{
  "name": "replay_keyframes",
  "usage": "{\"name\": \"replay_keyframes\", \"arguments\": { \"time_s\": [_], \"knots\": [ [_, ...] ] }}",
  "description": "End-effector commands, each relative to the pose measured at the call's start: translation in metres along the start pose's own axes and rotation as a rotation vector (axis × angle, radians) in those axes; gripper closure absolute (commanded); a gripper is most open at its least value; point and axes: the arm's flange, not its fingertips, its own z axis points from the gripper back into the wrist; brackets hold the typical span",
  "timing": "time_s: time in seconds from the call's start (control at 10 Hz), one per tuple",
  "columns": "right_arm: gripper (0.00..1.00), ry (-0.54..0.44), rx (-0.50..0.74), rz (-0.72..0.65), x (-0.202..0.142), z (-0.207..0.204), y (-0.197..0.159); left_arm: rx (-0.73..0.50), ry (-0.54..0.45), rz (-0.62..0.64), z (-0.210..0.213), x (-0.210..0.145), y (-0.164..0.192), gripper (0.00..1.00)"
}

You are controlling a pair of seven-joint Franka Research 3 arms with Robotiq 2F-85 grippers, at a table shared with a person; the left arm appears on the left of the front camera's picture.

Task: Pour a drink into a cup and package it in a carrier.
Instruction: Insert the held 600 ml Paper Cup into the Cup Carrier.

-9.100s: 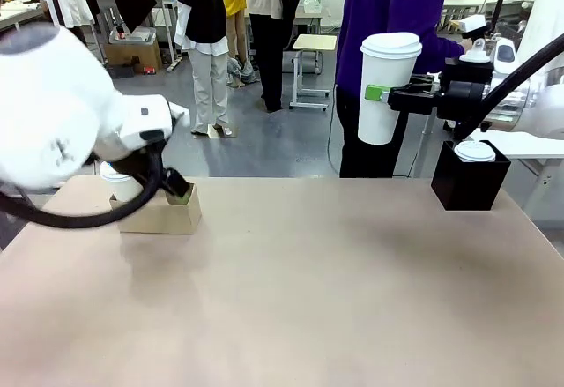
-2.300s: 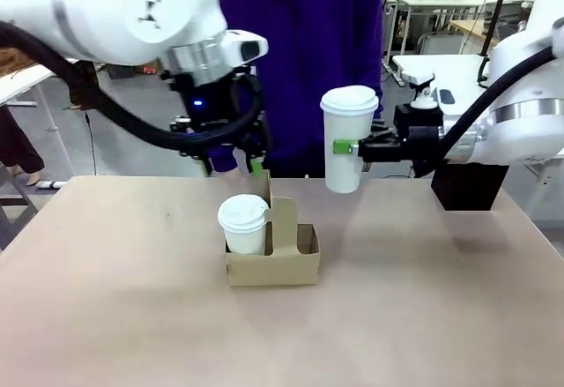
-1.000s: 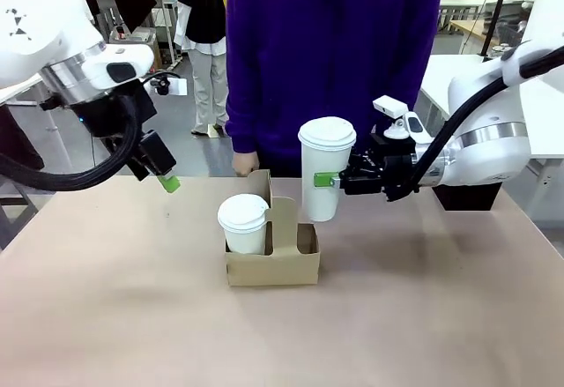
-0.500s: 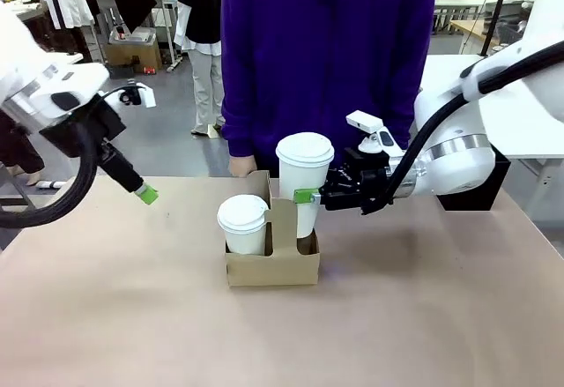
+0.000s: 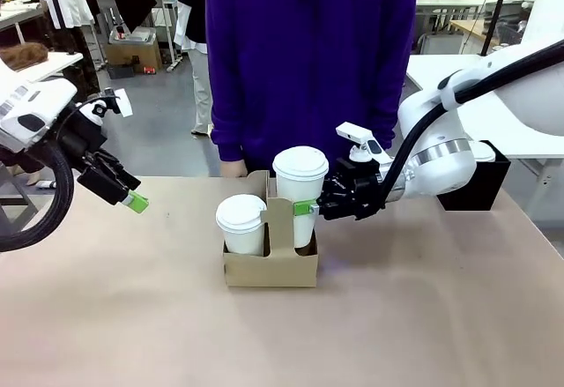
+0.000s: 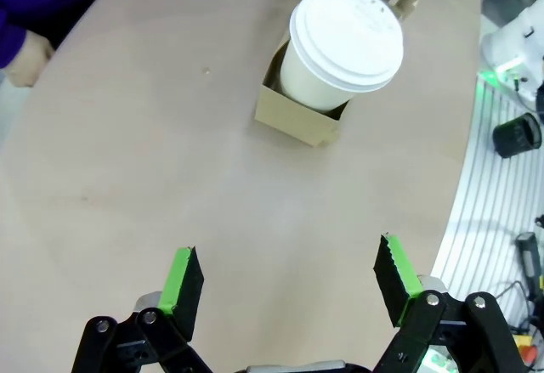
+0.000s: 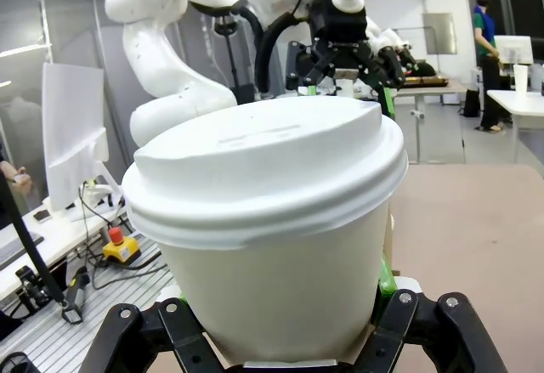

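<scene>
Tan tabletop [image 5: 370, 325] spans the foreground of the front view, shared with a person in a purple top [image 5: 308, 52] standing at the far edge.

Near the middle of the table sits the carrier [image 5: 270, 268], a low brown cardboard holder with an upright centre handle panel. Its left hole holds a smaller white lidded cup [image 5: 241, 224]. The left wrist view shows this smaller cup [image 6: 338, 50] seated in the carrier [image 6: 297, 122] from above.

The cup [image 5: 300, 195], tall, white and domed-lidded, is being lowered into the carrier's right hole with its base still in view at about the cardboard rim. The right gripper [image 5: 310, 208] is clamped on the cup's side, one green pad showing against the wall. In the right wrist view the cup [image 7: 272, 220] rises between the black fingers, held at its lower body.

The left gripper [image 5: 132, 200] hangs above the table at the left, well apart from the carrier. In the left wrist view its green pads [image 6: 183, 279] stand wide apart over bare tabletop.

Farther back at the right, a black box [image 5: 480, 184] rests at the table's far corner, behind the right arm.
</scene>
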Motion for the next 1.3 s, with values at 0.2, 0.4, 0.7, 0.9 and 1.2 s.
{"name": "replay_keyframes", "arguments": {
  "time_s": [0.2, 0.4, 0.7, 0.9, 1.2],
  "knots": [
    [0.2, -0.004, 0.041, 0.015, -0.016, 0.01, -0.018, 0.015, 0.002, -0.011, 0.002, 0.003, -0.001, 0.0],
    [0.2, -0.009, 0.055, -0.009, -0.029, 0.015, -0.022, 0.015, 0.002, -0.011, 0.002, 0.003, -0.001, 0.0],
    [0.2, 0.006, 0.088, -0.023, -0.042, 0.016, -0.025, 0.015, 0.002, -0.011, 0.002, 0.003, -0.001, 0.0],
    [0.2, 0.015, 0.112, -0.027, -0.052, 0.015, -0.027, 0.015, 0.002, -0.011, 0.002, 0.003, -0.001, 0.0],
    [0.2, 0.025, 0.137, -0.027, -0.063, 0.014, -0.03, 0.015, 0.002, -0.011, 0.002, 0.003, -0.001, 0.0]
  ]
}}
